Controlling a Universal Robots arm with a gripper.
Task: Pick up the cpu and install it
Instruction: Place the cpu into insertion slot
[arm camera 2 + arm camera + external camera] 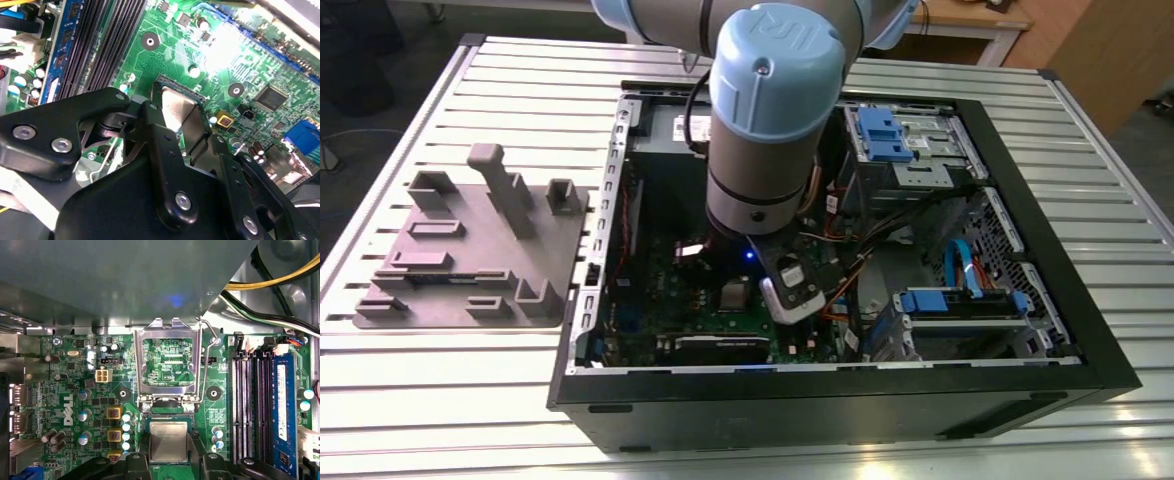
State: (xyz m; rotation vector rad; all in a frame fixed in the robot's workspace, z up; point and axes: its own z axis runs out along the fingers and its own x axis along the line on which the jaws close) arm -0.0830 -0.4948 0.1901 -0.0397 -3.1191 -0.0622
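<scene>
The cpu (pixel 168 441), a small square chip with a silvery top, lies flat over the socket on the green motherboard (pixel 75 390) inside the open computer case (pixel 854 400). My gripper (pixel 168 456) reaches down into the case (pixel 783 300). Its black fingers (pixel 162 130) close against the chip's two opposite edges, and the cpu (pixel 176 107) shows as a bright metal patch between them. The socket's grey metal frame (pixel 168 330) is flipped open just beyond the chip, with its lever (pixel 210 340) raised.
Black memory slots and a blue memory stick (pixel 280 410) run beside the socket. Yellow and black cables (pixel 270 285) cross near a large grey metal box (pixel 125 280). A grey fixture plate (pixel 467 250) lies on the slatted table at the exterior view's left.
</scene>
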